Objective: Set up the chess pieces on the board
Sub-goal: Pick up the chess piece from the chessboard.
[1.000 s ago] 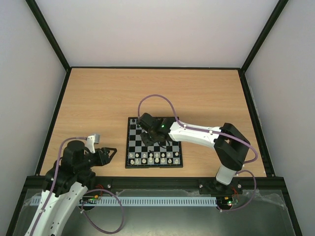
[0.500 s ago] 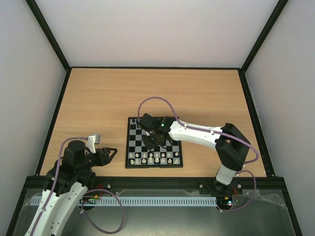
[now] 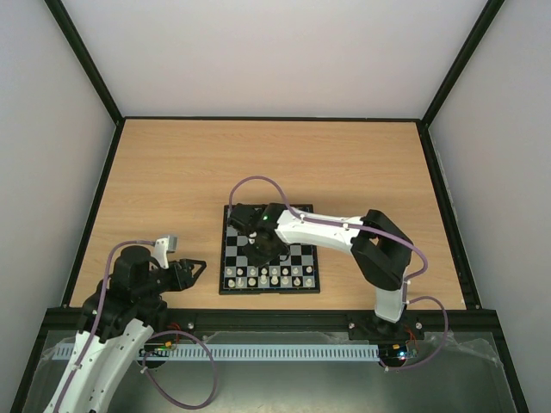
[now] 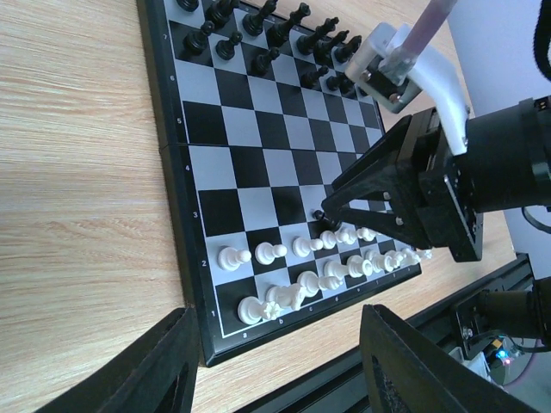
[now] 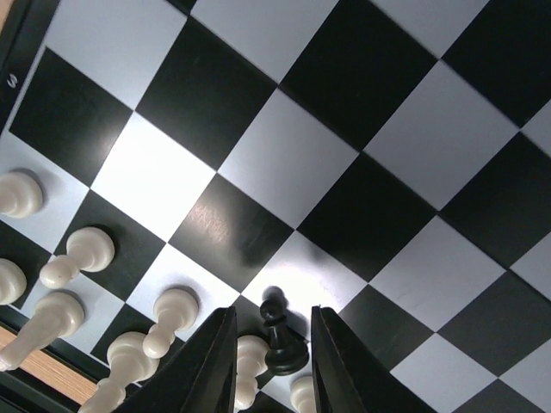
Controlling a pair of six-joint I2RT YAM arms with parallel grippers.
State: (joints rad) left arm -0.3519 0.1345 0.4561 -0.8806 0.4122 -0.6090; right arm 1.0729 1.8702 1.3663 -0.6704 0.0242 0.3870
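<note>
**Top view.** Right arm stretched left and forward over the board (image 3: 226, 258), elbow raised, wrist bent down. The right gripper (image 3: 261, 247) is low over the middle squares, just beyond the white pieces (image 3: 271, 276). Its tips are hidden by the wrist. Left arm folded back near its base, with the left gripper (image 3: 193, 268) over the bare table (image 3: 172, 172), left of the board and apart from it. Probably parked there to leave the other arm room.

**Left wrist view.** The left fingers (image 4: 164, 366) are spread wide with nothing between them: released. The black pieces (image 4: 258, 34) crowd the two far rows. One stray black pawn (image 4: 319, 214) lies tipped over at the right gripper's tips, just beside the white pawn row. That is the wrong end of the board, which is most likely why this gripper is on it.

**Right wrist view.** Camera looks steeply down, fingers near vertical. The pawn is on its side on the board between the two fingers (image 5: 211, 366), with white pawns close on its left. The jaws stand narrowly either side of it. Cannot tell whether they are clamped on it or just short of contact. Cannot tell which square it lies on.
</note>
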